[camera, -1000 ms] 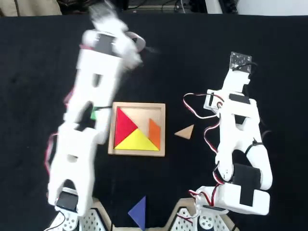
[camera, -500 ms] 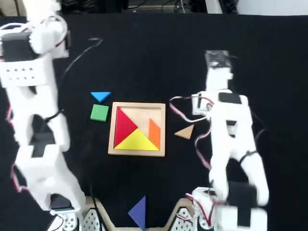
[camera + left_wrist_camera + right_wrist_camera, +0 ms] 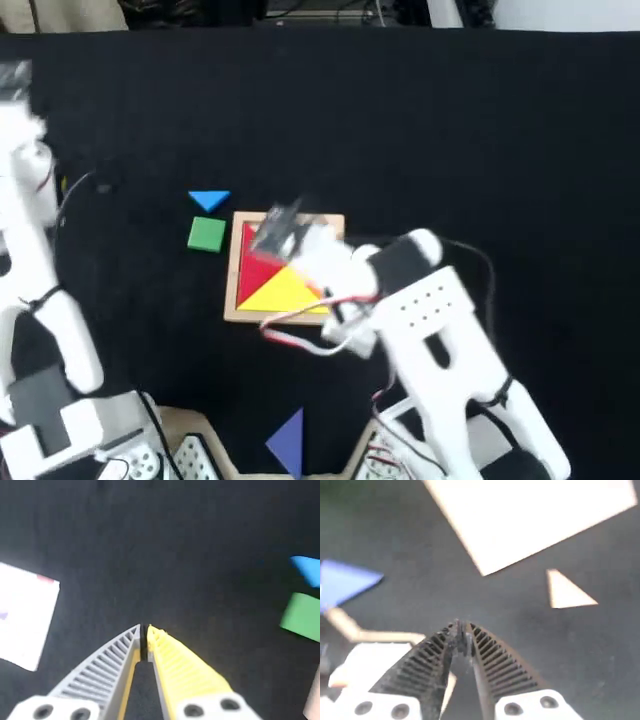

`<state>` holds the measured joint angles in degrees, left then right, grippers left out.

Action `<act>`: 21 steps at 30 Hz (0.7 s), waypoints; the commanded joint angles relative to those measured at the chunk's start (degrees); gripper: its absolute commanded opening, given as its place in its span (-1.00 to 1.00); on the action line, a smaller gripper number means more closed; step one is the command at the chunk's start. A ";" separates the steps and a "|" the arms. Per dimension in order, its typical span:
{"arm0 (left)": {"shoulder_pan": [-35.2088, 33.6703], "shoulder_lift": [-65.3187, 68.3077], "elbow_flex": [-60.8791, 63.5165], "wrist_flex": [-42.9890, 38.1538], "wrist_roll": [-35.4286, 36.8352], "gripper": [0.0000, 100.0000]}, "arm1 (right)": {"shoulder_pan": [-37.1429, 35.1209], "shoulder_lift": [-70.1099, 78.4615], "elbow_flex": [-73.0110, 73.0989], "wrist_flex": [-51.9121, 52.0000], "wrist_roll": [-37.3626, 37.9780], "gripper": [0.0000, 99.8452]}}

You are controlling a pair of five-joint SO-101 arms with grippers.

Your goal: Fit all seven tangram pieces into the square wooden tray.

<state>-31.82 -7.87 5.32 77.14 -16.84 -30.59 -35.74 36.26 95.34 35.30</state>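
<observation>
1. Left arm (image 3: 30, 250) has swung off to the far left edge of the tabletop (image 3: 450, 120); 1 s ago it lay over the spot just left of the tray (image 3: 233, 300).
2. That uncovers the green square (image 3: 206, 234) and light blue triangle (image 3: 209, 200), both loose just beside the tray's left side.
3. Left gripper (image 3: 145, 629): fingers pressed together, holding nothing, over bare tabletop near a white card (image 3: 22, 615).
4. Right arm (image 3: 430, 330) has come from the tray's right side to lean across it, covering the part where the orange piece sat 0.5 s ago.
5. Right gripper (image 3: 463, 626): closed tip to tip, empty. Its end is blurred from above, but it is over bare tabletop just off the tray's near right corner.
6. Tan triangle (image 3: 565, 591) lies on the tabletop beside the tray; dark blue triangle (image 3: 288, 440) sits near the arm bases.
7. Red triangle (image 3: 258, 270) and yellow triangle (image 3: 285, 292) are in the tray, touching.
8. Judgement: no piece moved and 4 of 7 remain outside; the arms only repositioned.
</observation>
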 commanded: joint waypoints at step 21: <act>-20.09 -14.68 44.79 -37.01 2.37 -0.93 | -32.79 25.89 2.59 -12.22 3.78 -0.98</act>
<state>-51.08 -20.62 50.51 41.01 -14.55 -62.68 -12.44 39.25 85.14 38.37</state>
